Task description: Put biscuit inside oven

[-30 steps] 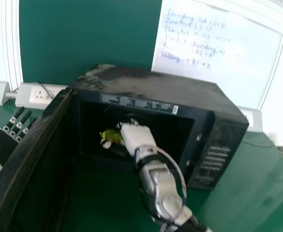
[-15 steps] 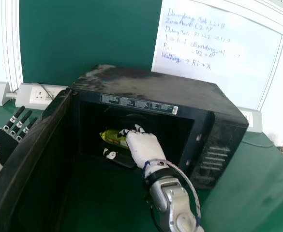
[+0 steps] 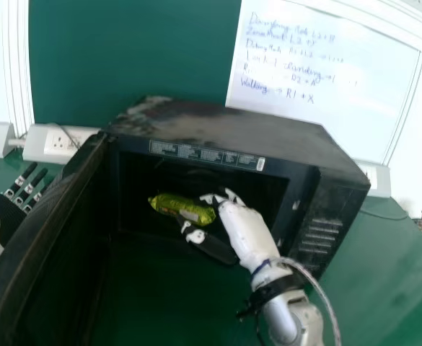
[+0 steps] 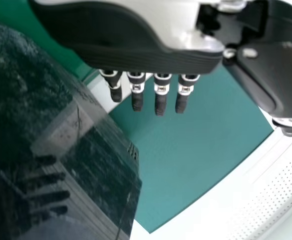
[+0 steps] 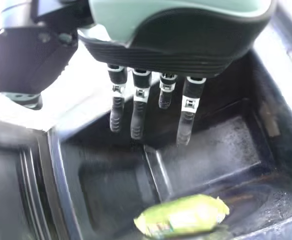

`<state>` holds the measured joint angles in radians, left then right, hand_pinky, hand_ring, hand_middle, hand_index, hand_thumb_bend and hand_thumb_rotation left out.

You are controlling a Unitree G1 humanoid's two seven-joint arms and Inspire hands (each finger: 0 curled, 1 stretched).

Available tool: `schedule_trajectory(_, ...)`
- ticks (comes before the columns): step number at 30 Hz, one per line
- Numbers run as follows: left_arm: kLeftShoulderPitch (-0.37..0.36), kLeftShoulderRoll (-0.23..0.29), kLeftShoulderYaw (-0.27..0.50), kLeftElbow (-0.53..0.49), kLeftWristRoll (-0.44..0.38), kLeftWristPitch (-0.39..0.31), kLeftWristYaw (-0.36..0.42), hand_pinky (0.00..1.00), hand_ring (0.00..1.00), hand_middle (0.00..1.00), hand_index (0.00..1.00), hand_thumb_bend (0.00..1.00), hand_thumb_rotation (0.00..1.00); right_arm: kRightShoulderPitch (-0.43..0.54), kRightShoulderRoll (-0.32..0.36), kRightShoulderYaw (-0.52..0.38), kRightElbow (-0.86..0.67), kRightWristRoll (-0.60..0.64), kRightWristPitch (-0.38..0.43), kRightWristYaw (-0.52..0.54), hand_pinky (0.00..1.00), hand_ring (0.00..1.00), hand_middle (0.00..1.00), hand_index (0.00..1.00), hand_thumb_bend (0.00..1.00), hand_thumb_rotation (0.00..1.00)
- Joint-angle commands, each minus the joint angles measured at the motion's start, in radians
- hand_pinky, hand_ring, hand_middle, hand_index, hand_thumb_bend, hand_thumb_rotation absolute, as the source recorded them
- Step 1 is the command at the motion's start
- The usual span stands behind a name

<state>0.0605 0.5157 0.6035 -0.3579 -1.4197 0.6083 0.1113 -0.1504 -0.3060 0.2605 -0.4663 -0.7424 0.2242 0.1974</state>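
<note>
Biscuit packet (image 3: 174,205), yellow-green with crimped ends, lies on the floor of the black oven (image 3: 225,130), just inside its mouth. Nearest the camera, the oven's open door (image 3: 59,216) stands along the left, with the green desk (image 3: 384,267) spreading in front of the oven and out to its right. The right hand (image 3: 247,231) reaches in from the lower right. Its fingers (image 5: 138,120) are straight and apart, and its thumb (image 5: 21,75) is held well away from them. The packet is near those fingertips, off the right hand's left side in the head view; a gap shows between them in the right wrist view, so the hand holds nothing. Beyond the door, at the left edge, the left hand (image 3: 9,216) has its fingers extended too, and they are mirrored in the door's glossy face in the left wrist view. A label strip (image 3: 207,156) of small print runs above the oven's opening, and pale print lines the side panel. Behind stand a socket box (image 3: 60,140), a dark green board (image 3: 131,58) and a whiteboard (image 3: 326,94) bearing blue handwriting with arrows.
</note>
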Motion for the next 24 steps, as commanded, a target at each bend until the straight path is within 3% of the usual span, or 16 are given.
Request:
schedule_trajectory(1, -0.012, 0.017, 0.001, 0.006, 0.014, 0.012, 0.011, 1.00, 1.00, 1.00, 0.99, 0.48, 0.10, 0.043, 0.025, -0.050, -0.029, 0.055, -0.025, -0.041, 0.64, 0.72, 0.75, 0.75, 0.78, 0.41)
schedule_trajectory(5, -0.013, 0.032, 0.004, 0.009, 0.005, 0.030, 0.011, 1.00, 1.00, 1.00, 0.99, 0.49, 0.08, 0.111, 0.038, -0.099, -0.059, 0.107, -0.067, -0.082, 0.66, 0.73, 0.76, 0.77, 0.77, 0.43)
schedule_trajectory(10, -0.006, 0.053, 0.000, -0.002, 0.032, 0.045, -0.008, 1.00, 1.00, 1.00, 1.00, 0.39, 0.06, 0.198, 0.075, -0.158, -0.092, 0.191, -0.111, -0.130, 0.66, 0.73, 0.76, 0.77, 0.76, 0.41)
schedule_trajectory(14, 0.000, 0.069, 0.000, -0.014, 0.033, 0.064, -0.025, 0.98, 0.94, 0.91, 0.88, 0.49, 0.01, 0.267, 0.113, -0.207, -0.116, 0.254, -0.140, -0.173, 0.65, 0.72, 0.75, 0.76, 0.76, 0.40)
schedule_trajectory(17, 0.003, 0.073, -0.005, -0.026, 0.036, 0.073, -0.039, 1.00, 0.95, 0.92, 0.87, 0.47, 0.00, 0.292, 0.138, -0.231, -0.126, 0.291, -0.148, -0.194, 0.65, 0.72, 0.74, 0.75, 0.75, 0.39)
schedule_trajectory(21, 0.002, 0.070, -0.013, -0.046, 0.035, 0.081, -0.039, 0.96, 0.91, 0.85, 0.78, 0.52, 0.00, 0.332, 0.152, -0.262, -0.159, 0.293, -0.145, -0.214, 0.64, 0.71, 0.74, 0.74, 0.75, 0.40)
schedule_trajectory(24, 0.000, 0.065, -0.019, -0.060, 0.026, 0.085, -0.030, 0.96, 0.91, 0.86, 0.79, 0.50, 0.00, 0.362, 0.156, -0.281, -0.186, 0.289, -0.143, -0.220, 0.63, 0.71, 0.73, 0.74, 0.74, 0.41)
